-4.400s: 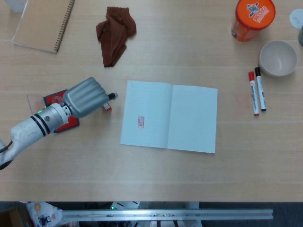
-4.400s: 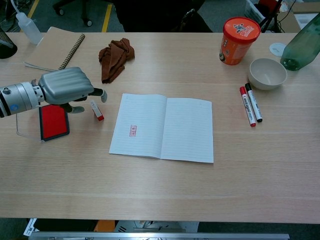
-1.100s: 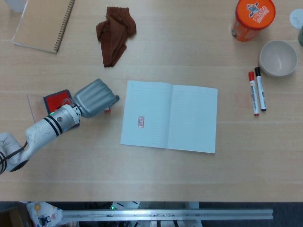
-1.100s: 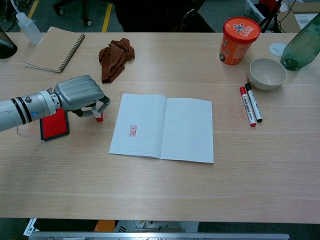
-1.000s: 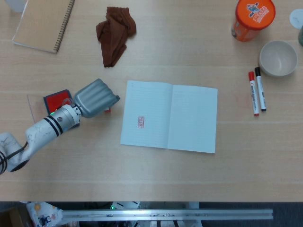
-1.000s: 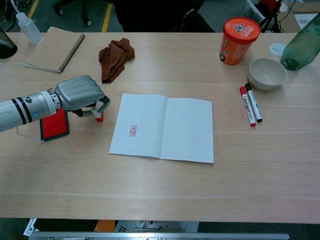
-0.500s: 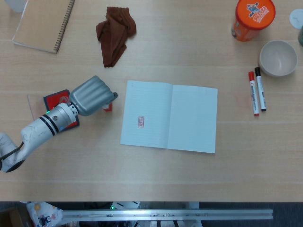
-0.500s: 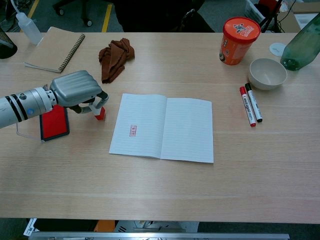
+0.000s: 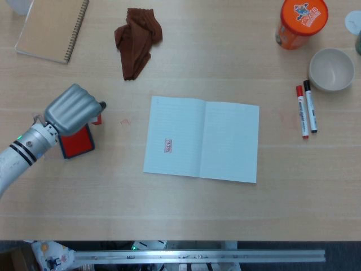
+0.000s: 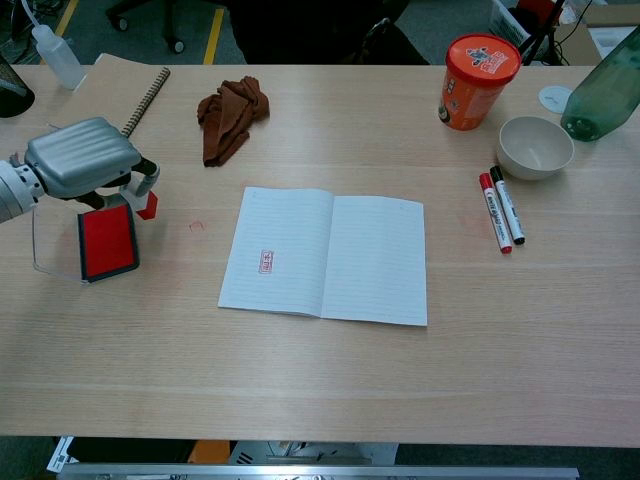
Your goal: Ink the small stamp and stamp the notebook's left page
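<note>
One hand only on show — the left hand (image 10: 80, 160), at the left edge of both views, fingers curled down and pinching the small red stamp (image 10: 147, 205), raised just above the upper right corner of the red ink pad (image 10: 105, 243). Cannot tell whether the stamp touches the pad. Lying open in the middle of the table (image 10: 320, 380), the notebook (image 10: 325, 255), with one red stamp mark (image 10: 266, 261) low on its left page. Between pad and notebook, a faint reddish smudge (image 10: 196, 226) on the wood. Upper left: a spiral pad (image 9: 52, 28) and a brown cloth (image 9: 137, 40). Upper right: an orange tub (image 9: 302, 21), a white bowl (image 9: 331, 69) and two markers (image 9: 306, 107) side by side.
</note>
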